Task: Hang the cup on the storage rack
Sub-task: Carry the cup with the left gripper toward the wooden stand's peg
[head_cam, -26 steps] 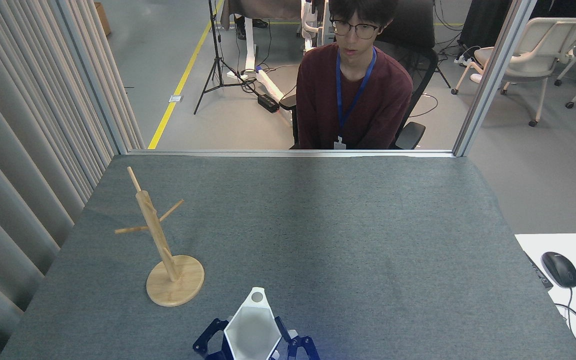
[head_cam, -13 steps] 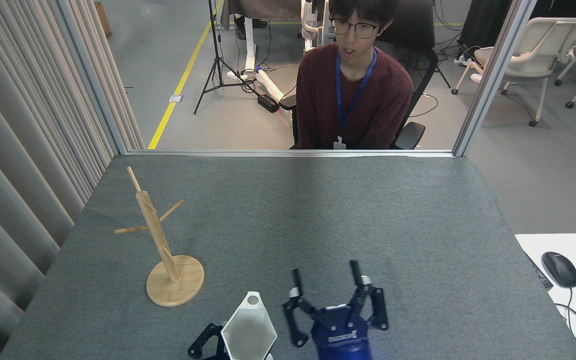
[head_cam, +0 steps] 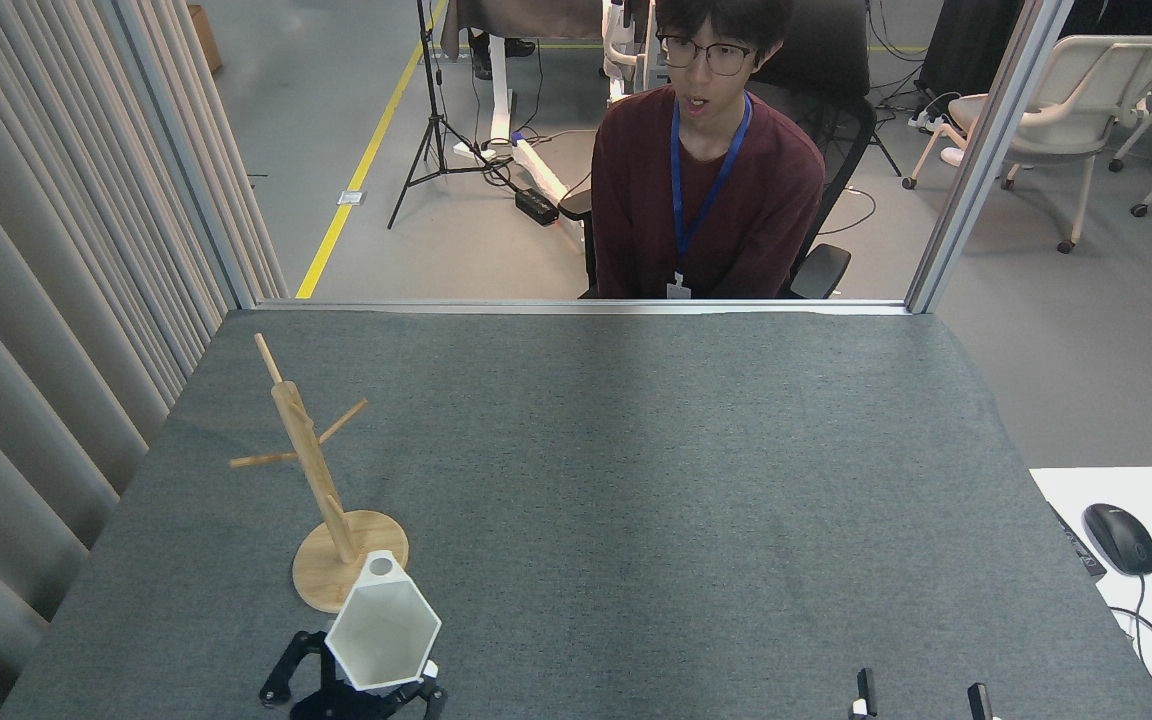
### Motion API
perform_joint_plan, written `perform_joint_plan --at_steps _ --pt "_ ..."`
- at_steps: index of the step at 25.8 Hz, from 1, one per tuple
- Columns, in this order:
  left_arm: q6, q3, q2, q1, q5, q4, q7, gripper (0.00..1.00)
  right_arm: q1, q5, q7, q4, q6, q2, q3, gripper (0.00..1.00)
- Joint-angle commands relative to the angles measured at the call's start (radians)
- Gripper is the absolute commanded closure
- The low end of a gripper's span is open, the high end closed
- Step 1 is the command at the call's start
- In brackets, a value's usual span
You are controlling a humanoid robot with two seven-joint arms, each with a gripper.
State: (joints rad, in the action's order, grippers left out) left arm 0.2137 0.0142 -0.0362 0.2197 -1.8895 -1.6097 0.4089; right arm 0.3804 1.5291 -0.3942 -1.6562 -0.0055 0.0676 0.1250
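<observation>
The white hexagonal cup hangs above the table's near left edge with its mouth facing me. Its pierced rim tab overlaps the round base of the storage rack in the head view. My left gripper is shut on the cup from the near side, and only its dark linkages show at either side. The wooden rack stands upright at the left, with its thin pegs bare. Only two fingertips of my right gripper show at the bottom right edge; they stand apart, open and holding nothing.
A person sits behind the grey felt table's far edge. A pleated curtain runs along the left side. On a white desk at the right lie a mouse and a keyboard corner.
My left gripper has carried the cup leftward, close to the rack's base. My right gripper was open beside the cup, then pulled back to the bottom right edge.
</observation>
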Motion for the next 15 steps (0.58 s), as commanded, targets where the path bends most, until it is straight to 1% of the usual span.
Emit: perform_joint_plan --at_steps 1,3,6,8,10,12,15 --pt "-0.062 0.115 0.001 0.003 -0.010 -0.010 -0.024 0.72 0.006 -0.027 -0.003 0.007 -0.005 0.003 0.027 0.01" --pt "-0.080 0.179 -0.002 0.001 -0.053 -0.009 -0.024 0.72 0.006 -0.027 -0.003 0.007 -0.005 0.004 0.027 0.01" --pt "-0.082 0.263 -0.013 -0.019 -0.152 0.013 -0.025 0.73 0.000 -0.024 -0.003 0.013 -0.004 0.000 0.024 0.01" --pt "-0.085 0.305 -0.025 -0.063 -0.178 0.039 -0.024 0.72 -0.001 -0.023 -0.003 0.018 -0.004 -0.005 0.019 0.01" --pt "-0.086 0.325 -0.037 -0.095 -0.188 0.048 -0.024 0.72 -0.003 -0.023 -0.003 0.019 -0.004 -0.006 0.018 0.01" --pt "-0.086 0.328 -0.044 -0.126 -0.231 0.057 -0.024 0.72 -0.005 -0.023 -0.003 0.021 -0.004 -0.005 0.016 0.01" --pt "-0.086 0.331 -0.054 -0.174 -0.286 0.106 -0.024 0.72 -0.003 -0.023 -0.003 0.022 -0.004 -0.005 0.016 0.01"
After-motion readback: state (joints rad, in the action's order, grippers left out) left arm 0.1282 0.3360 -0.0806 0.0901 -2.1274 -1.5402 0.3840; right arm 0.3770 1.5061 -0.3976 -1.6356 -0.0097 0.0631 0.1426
